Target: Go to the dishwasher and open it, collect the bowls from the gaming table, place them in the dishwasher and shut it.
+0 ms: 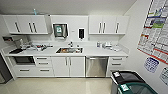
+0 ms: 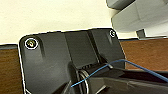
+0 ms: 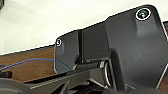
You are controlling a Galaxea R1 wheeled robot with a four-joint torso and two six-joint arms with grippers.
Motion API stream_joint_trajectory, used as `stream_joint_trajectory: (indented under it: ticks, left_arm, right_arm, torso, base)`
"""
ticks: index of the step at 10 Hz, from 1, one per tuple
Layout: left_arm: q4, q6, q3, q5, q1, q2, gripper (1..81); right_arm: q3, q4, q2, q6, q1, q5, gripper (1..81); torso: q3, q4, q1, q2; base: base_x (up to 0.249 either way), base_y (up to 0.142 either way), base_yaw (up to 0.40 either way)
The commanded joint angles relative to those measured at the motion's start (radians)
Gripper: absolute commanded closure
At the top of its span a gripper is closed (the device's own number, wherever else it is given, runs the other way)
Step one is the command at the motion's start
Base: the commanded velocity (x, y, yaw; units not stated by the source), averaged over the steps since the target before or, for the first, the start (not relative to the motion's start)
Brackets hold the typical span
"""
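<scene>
The dishwasher (image 1: 96,66) sits a little right of centre in the head view, in the lower half of the frame. It is a built-in unit under the white countertop, with a brushed silver steel front and a darker strip running along its top edge. Its door is shut and stands upright, flush with the white cupboard fronts on either side. The pale floor lies directly below it, and its steel face shows soft vertical reflections.

Silver dishwasher (image 1: 96,66), white cupboards (image 1: 68,66), cream floor (image 1: 57,86)
</scene>
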Motion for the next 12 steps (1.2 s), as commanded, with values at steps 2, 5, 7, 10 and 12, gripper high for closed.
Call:
stream_joint_trajectory:
  ticks: [2,5,7,10,12]
  left_arm:
    - [-0.007,0.005,0.020,0.049,-0.052,-0.017,1.0]
    - [-0.007,0.005,0.020,0.051,-0.052,-0.017,1.0]
    - [-0.007,0.005,0.020,0.049,-0.052,-0.018,1.0]
    - [-0.006,0.005,0.031,0.051,-0.052,-0.019,1.0]
    - [-0.007,0.005,0.031,0.049,-0.052,-0.020,1.0]
  right_arm:
    - [0.024,0.002,-0.018,-0.003,0.052,-0.055,1.0]
    - [0.024,0.002,-0.016,-0.003,0.052,-0.055,1.0]
    - [0.024,0.002,-0.015,-0.003,0.052,-0.055,1.0]
    - [0.024,0.002,-0.018,-0.006,0.052,-0.055,1.0]
    - [0.024,0.002,-0.015,-0.006,0.052,-0.055,1.0]
  torso:
    - [0.000,0.000,0.000,0.000]
    - [0.000,0.000,0.001,0.000]
    - [0.000,0.000,-0.001,0.000]
    - [0.000,0.000,0.000,0.000]
    - [0.000,0.000,-0.001,0.000]
  base:
    - [0.091,0.000,0.000]
    - [0.095,0.000,0.000]
    - [0.099,0.000,0.000]
    - [0.113,0.000,0.000]
    - [0.113,0.000,0.000]
